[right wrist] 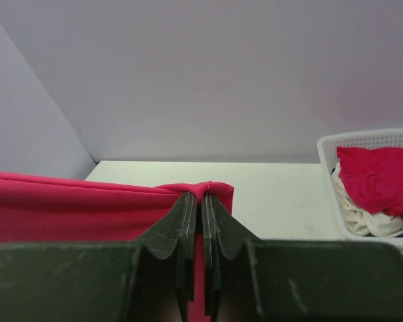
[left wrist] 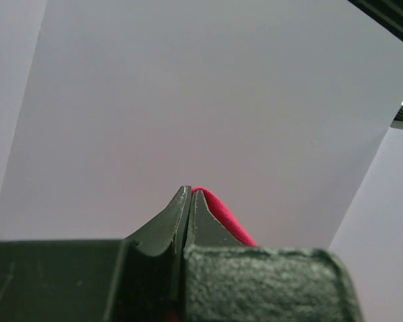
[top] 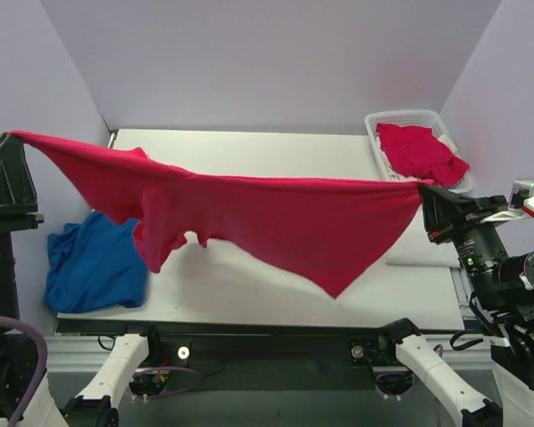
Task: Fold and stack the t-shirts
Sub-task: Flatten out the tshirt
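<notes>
A bright pinkish-red t-shirt (top: pixel 276 218) hangs stretched in the air above the table (top: pixel 249 147), spread wide between both arms. My left gripper (top: pixel 16 136) is raised at the far left and shut on one corner of it. In the left wrist view only a strip of the red cloth (left wrist: pixel 225 218) shows beside the closed left gripper (left wrist: pixel 190 191). At the right edge my right gripper (top: pixel 424 187) is shut on the opposite corner. The right wrist view shows the shirt (right wrist: pixel 67 208) pinched in the right gripper (right wrist: pixel 203 196). The shirt's lower tip droops toward the table front.
A white lattice basket (top: pixel 409 117) at the back right holds another red t-shirt (top: pixel 418 151) and a white t-shirt (right wrist: pixel 359 215). A crumpled blue cloth (top: pixel 93 262) lies at the table's left edge. A flat white cloth-like shape (top: pixel 423 249) lies at the right edge.
</notes>
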Action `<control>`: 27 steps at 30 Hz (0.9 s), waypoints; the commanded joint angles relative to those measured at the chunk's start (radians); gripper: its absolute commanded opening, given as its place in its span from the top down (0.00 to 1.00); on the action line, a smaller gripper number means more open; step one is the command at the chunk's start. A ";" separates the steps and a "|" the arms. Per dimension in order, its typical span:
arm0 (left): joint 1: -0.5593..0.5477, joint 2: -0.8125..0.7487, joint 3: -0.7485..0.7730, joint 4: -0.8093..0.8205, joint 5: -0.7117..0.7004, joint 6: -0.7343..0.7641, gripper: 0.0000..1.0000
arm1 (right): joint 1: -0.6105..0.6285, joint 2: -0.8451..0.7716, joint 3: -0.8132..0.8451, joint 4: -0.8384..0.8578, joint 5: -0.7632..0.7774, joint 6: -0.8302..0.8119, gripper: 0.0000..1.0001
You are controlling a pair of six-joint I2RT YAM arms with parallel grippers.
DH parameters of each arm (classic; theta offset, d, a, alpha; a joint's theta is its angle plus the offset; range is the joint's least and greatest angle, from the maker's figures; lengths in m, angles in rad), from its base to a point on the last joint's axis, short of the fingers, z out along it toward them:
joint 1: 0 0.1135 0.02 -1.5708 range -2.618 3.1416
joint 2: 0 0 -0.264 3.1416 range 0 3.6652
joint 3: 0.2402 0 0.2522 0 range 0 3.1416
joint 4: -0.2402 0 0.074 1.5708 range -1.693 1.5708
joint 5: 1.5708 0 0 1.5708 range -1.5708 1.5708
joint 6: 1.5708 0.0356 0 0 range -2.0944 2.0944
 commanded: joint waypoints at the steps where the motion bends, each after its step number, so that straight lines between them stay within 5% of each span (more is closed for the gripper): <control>1: 0.005 0.042 -0.062 0.037 0.034 0.025 1.00 | 0.001 0.029 0.007 0.014 -0.009 0.001 1.00; 12: 0.005 0.222 -0.235 0.250 0.092 -0.030 1.00 | -0.001 0.273 -0.013 0.111 0.026 -0.001 1.00; 20: 0.005 0.411 -0.120 0.258 0.117 -0.039 1.00 | -0.001 0.411 0.088 0.137 0.057 -0.018 1.00; 27: 0.005 0.375 -0.034 0.184 0.101 -0.010 1.00 | -0.001 0.304 0.077 0.129 0.056 -0.030 1.00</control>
